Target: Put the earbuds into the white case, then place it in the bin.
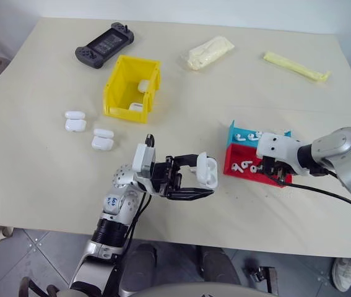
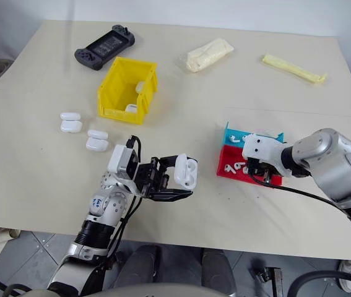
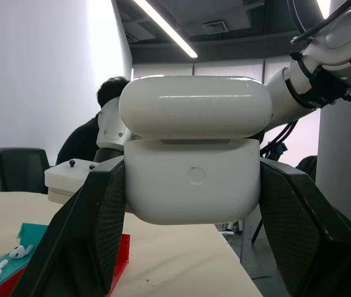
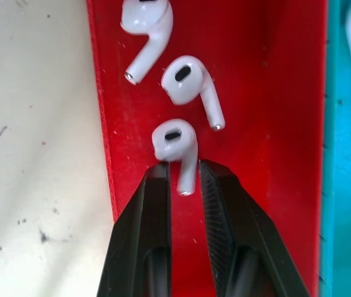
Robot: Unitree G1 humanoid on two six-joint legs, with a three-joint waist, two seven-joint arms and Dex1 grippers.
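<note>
Holding the white case [image 1: 207, 171] between its two black fingers, the left gripper [image 1: 195, 180] hangs above the near part of the table [image 1: 39, 167], pressed tight on the case's sides; the hinged lid stands ajar, as the left wrist view shows. At about three o'clock from it, the right gripper [image 4: 184, 185] reaches down into the red tray [image 4: 268, 93]. Its fingers are nearly together, one on each side of the stem of one earbud [image 4: 176, 143], which lies on the tray floor; whether they already pinch the stem I cannot tell. Two more earbuds [image 4: 190, 86] lie in the same tray just left of it. The blue tray [image 1: 242, 133] sits touching the red one on its far side and also holds small white earbuds.

Up at eleven o'clock from the held case stands the bin [image 1: 132, 87], yellow and open-topped, with two white cases inside it against its right-hand end. Two other open white cases [image 1: 75, 120] lie on the table at about seven o'clock from the bin. Beyond the bin rest a dark game controller [image 1: 104, 44], a cream wrapped packet [image 1: 208, 52] and a yellow strip [image 1: 295, 66].
</note>
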